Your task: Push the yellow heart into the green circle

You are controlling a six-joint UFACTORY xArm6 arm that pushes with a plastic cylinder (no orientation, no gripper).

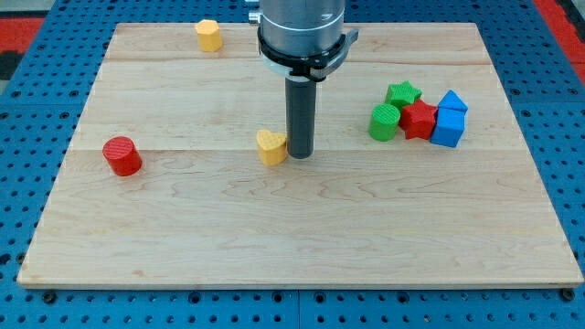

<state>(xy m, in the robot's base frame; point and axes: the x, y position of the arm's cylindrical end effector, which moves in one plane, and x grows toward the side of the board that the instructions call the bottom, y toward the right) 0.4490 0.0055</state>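
Yellow heart (271, 146) (small, lobed) touches my tip (300, 153) on its left in this view.

No text, label, brand, number or sign can be read anywhere in this view.

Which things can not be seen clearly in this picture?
- Arm: cut off by the view's top edge.
- Whether my tip touches the yellow heart: too close to tell.
- Green star: lower part hidden by the green circle and red star.
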